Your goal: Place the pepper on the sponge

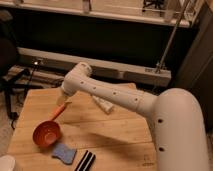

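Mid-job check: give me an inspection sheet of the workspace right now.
Surface: wooden table, plank top.
Job's things: pepper lying on the table below the hand, pointing toward the bowl; sponge flat near the front edge, nothing on it.
Clutter: bowl, red-orange; striped block right of the sponge; white object lying mid-table; white round thing at front left.
Grippers: hand over the table's left part, behind the bowl.
Cables: thin dark line back left, maybe a cable.
Surroundings: black chair left; metal pole right.
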You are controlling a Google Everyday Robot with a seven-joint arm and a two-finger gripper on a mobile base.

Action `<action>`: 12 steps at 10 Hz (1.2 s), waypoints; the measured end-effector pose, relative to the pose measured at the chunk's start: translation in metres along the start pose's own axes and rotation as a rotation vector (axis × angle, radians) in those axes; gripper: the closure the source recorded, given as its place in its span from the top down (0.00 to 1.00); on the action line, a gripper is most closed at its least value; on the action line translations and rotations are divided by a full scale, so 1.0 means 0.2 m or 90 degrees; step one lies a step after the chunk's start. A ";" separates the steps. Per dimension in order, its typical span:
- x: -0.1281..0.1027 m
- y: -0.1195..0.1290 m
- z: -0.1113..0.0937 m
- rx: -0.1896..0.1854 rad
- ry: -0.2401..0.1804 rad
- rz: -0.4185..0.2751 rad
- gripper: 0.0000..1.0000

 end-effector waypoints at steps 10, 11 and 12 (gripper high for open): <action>0.04 -0.02 -0.10 0.119 -0.036 0.259 0.80; 0.05 -0.06 -0.10 0.155 -0.074 0.303 0.80; 0.05 -0.10 -0.09 0.182 -0.123 0.322 0.80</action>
